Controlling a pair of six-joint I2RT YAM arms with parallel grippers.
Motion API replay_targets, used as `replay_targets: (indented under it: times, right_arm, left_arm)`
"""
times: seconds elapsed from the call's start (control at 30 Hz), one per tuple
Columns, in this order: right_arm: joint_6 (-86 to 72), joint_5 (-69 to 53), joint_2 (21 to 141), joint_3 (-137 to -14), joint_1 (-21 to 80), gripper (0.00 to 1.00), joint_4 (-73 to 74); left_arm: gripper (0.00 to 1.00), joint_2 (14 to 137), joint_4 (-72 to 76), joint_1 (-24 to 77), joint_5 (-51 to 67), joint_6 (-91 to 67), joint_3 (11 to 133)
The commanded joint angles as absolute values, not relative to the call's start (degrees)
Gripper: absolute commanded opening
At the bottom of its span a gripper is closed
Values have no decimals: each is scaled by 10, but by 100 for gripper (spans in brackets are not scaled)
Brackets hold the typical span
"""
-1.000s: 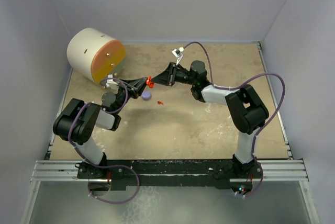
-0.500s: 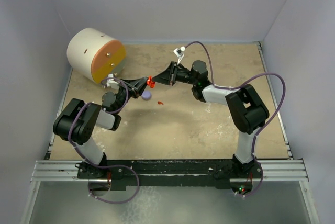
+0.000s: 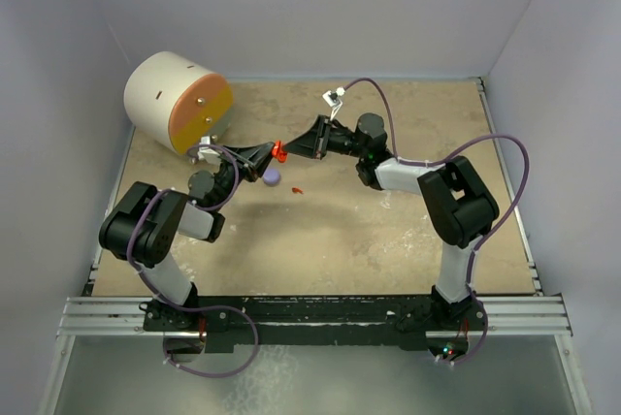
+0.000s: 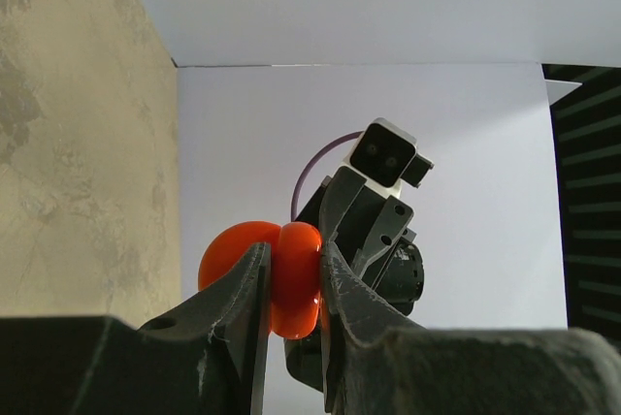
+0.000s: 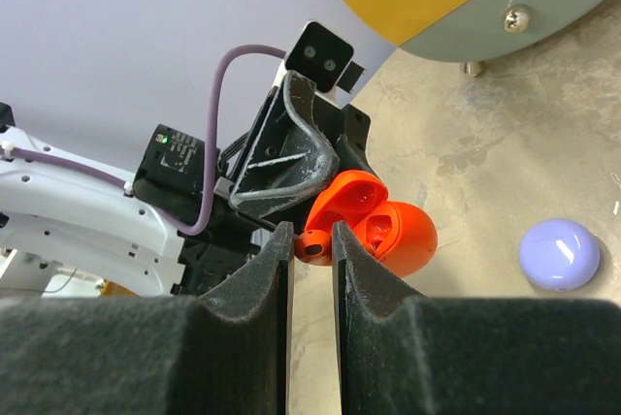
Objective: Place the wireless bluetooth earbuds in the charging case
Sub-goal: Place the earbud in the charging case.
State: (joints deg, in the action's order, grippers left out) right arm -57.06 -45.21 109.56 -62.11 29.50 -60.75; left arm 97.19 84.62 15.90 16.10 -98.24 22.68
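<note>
Surface: tan, mottled tabletop [image 3: 388, 250] closed in by plain pale lavender walls [image 3: 310, 8].
Drum: I see a big cream drum [image 3: 179, 103] lying on its side at 10 o'clock on the table. Its flat face has orange, yellow and grey-green bands and three shiny screw heads.
Left gripper: the left gripper [image 4: 294, 255] is clamped on the red-orange charging case [image 5: 388, 231] and holds it above the table, toward 11 o'clock from the table's middle.
Case lid: hinged open, with the hollow inside turned toward the right arm.
Right gripper: the right gripper [image 5: 310, 236] faces the left one tip to tip, its jaws pinched on a red earbud [image 5: 312, 247].
Held earbud: right at the mouth of the open case; I cannot tell whether it touches the case.
Lavender case: a closed lavender case [image 5: 558, 253] sits on the table just at 6 o'clock of the held case.
Loose earbud: a loose red earbud [image 3: 298, 188] lies on the table near the lavender case, at its 4 o'clock and apart from it.
</note>
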Motion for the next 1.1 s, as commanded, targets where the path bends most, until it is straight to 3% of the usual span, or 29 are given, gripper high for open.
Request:
replay_targets:
  times: [0.0, 0.6, 1.07]
  right_arm:
    - [-584, -474, 1102, -618, 291, 0, -649]
    - [-594, -477, 1112, -623, 288, 0, -637]
    - [-595, -476, 1115, -623, 283, 8, -619]
  left_arm:
    - [0, 978, 923, 162, 168, -987, 242]
    - [0, 979, 947, 165, 176, -989, 248]
    - [0, 975, 944, 166, 177, -988, 247]
